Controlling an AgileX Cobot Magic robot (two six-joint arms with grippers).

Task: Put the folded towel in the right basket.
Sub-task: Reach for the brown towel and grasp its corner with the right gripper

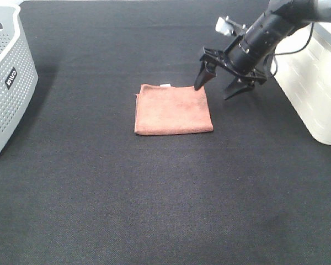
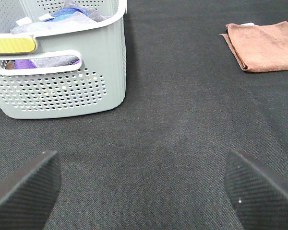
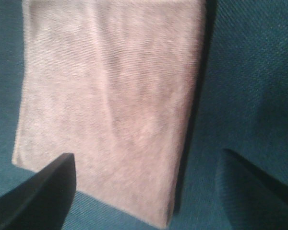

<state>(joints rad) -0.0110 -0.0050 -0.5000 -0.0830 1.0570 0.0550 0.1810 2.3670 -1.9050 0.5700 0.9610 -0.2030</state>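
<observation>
The folded brown towel [image 1: 172,109] lies flat on the black table in the middle of the exterior view. It also shows in the left wrist view [image 2: 263,46] and fills the right wrist view [image 3: 110,100]. My right gripper [image 1: 216,86] is open and empty, hovering just above the towel's far right corner, one finger over the corner and the other beyond the towel's right edge. The right basket [image 1: 314,83] is white and stands at the right edge. My left gripper [image 2: 144,184] is open and empty, out of the exterior view.
A grey perforated basket [image 1: 5,77] with clothes inside stands at the left edge; it also shows in the left wrist view [image 2: 62,91]. Black cloth covers the table.
</observation>
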